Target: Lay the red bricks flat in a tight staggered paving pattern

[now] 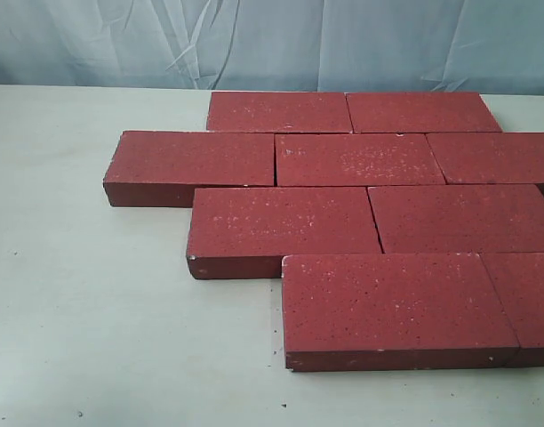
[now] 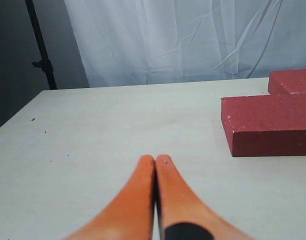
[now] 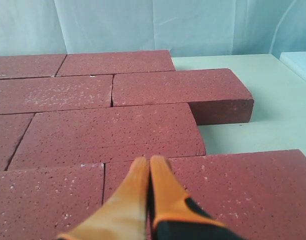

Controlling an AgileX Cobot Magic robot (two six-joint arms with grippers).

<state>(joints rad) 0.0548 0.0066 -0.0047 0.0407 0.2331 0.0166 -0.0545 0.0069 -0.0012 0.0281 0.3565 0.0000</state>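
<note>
- Bricks (image 1: 361, 222) lie flat on the table (image 1: 85, 311) in four rows with their long sides touching. Each row is shifted sideways against the next, so the end joints never line up, which is the stagger that paving needs.
- The joints look tight, and the pattern seems complete or nearly so.
- The left gripper (image 2: 156, 159) has its jaws pressed together and empty over bare table. The nearest brick lies ahead and off to one side, well apart from the tips.
- The right gripper (image 3: 149, 161) is likewise closed on nothing, its tips over a brick top near a joint. They do not touch the brick. Closed tips probably suit nudging, not grasping.
</note>
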